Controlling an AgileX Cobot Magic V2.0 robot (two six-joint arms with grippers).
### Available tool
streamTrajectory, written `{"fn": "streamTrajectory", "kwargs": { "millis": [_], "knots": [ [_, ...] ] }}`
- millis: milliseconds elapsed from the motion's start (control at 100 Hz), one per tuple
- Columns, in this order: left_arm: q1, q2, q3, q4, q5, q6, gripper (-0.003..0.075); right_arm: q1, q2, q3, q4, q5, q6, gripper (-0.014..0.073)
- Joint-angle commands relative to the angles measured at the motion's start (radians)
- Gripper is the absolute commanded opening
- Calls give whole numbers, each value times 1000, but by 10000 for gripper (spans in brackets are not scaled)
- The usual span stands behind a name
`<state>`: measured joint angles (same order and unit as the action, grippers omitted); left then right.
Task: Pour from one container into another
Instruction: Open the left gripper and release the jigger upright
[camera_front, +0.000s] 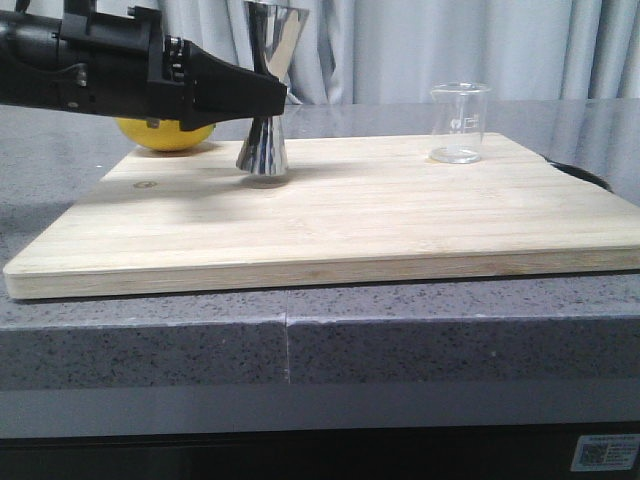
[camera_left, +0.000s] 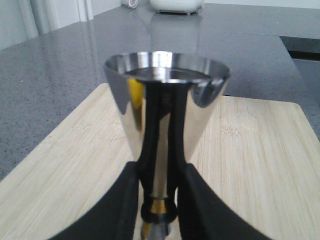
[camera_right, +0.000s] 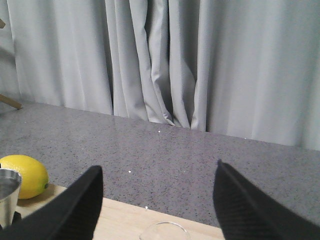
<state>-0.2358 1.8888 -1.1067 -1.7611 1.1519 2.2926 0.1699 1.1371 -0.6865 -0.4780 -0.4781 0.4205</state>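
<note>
- Over the board (camera_front: 330, 215), your left gripper (camera_front: 270, 98) hides the thin middle of the jigger (camera_front: 268, 140), so from the front you only see its top cup and its bottom cone.
- Behind that arm, most of the lemon (camera_front: 165, 135) is covered; only a yellow strip peeks out under it.
- From the right wrist, you see only the rim of the beaker (camera_right: 165, 230), cut off at the edge of the picture, and just a bit of the jigger at the other side.
- You cannot see the right arm at all from the front.
- The beaker is empty, but you cannot tell if anything is inside the jigger.
- Your left gripper is closed on the jigger's waist, a black finger (camera_left: 117, 205) on each side, right by the gold band.
- Your right gripper (camera_right: 157, 200) has its fingers spread wide, with nothing between them.
- The jigger is shiny steel, shaped like an hourglass. It is held up straight at the back left of the board, with its foot just above the wood.
- The beaker is small and clear, with faint white marks. It stands alone at the back right of the board, well apart from the jigger.
</note>
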Motion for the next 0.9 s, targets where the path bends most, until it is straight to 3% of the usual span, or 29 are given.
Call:
{"fn": "streamTrajectory", "kwargs": {
  "millis": [0,890],
  "knots": [
    [2,-34,-29,-90,118,-13,92,-2,-29,-24,6,-66,-1,428],
    [2,-29,-29,-54,99,-13,97,-2,-29,-24,6,-66,-1,428]
  ]
}}
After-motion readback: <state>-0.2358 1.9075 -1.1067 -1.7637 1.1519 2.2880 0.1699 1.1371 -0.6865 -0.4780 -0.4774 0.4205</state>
